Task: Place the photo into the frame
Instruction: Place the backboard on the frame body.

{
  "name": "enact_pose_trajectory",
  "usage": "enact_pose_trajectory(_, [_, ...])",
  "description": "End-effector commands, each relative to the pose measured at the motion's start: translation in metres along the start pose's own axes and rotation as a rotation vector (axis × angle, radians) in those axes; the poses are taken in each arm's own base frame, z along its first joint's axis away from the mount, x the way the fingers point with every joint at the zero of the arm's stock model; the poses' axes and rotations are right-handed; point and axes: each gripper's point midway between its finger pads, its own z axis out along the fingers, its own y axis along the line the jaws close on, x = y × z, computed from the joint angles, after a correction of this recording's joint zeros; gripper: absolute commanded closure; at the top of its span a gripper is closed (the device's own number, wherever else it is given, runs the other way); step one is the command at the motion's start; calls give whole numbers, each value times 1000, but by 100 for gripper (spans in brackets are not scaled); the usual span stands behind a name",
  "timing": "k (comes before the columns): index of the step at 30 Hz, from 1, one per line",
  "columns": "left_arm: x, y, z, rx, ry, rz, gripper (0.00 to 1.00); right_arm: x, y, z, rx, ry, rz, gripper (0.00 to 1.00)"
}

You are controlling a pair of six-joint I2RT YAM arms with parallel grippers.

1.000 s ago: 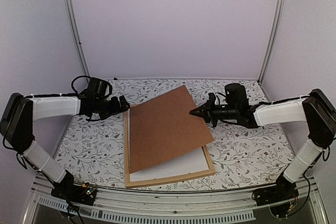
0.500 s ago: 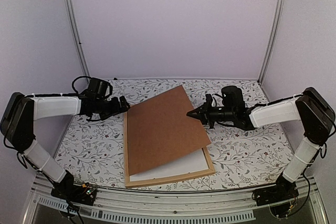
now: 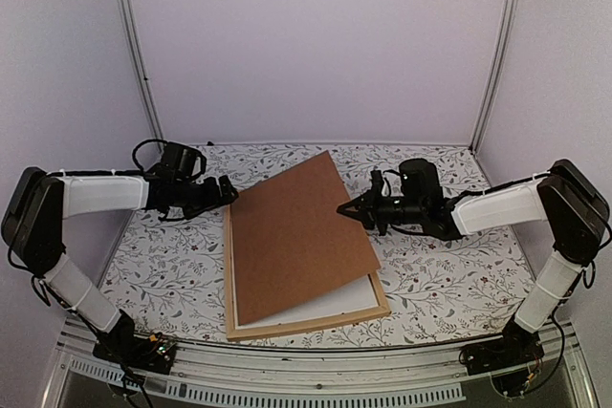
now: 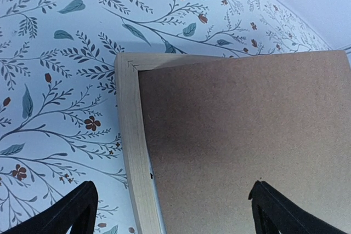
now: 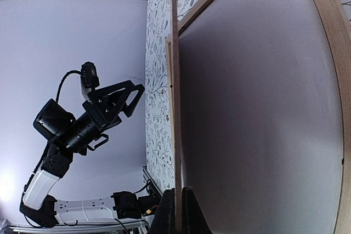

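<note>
The main risk is the board [image 3: 296, 236] slipping or swinging. The right gripper [image 3: 342, 208] has its jaws pinched together on only the thin right edge of this wide brown sheet. The board hangs tilted over the frame [image 3: 306, 324], and its left side seems to rest low on it. A quick move could twist it out of the pinch, or drag the low side across and shove the frame askew. The left gripper [image 3: 228, 190], jaws wide apart and holding nothing, hovers just beside the frame's far-left corner and could knock it if it drops carelessly. The frame lies flat in the middle of the table [image 3: 449, 274]. It is a thin light-wood rectangle with mitred corners, and a white sheet [image 3: 330, 303] shows inside along its near edge. The photo is not visible; whether it lies under the board I cannot tell.
</note>
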Motion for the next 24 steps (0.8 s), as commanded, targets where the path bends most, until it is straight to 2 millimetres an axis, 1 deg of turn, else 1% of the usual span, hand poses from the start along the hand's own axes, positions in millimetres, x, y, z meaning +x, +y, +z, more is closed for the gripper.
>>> enact_pose_trajectory(1, [1, 4, 4, 4, -1, -2, 0, -3, 6, -1, 5, -50, -50, 100])
enact_pose_trajectory(7, [6, 5, 5, 5, 10, -7, 0, 0, 3, 0, 23, -60, -81, 99])
enact_pose_trajectory(14, [9, 7, 6, 7, 17, -9, 0, 8, -3, 3, 53, -70, -109, 96])
enact_pose_trajectory(24, [19, 11, 10, 4, 37, -15, 0, 19, -16, 11, 85, -50, -108, 91])
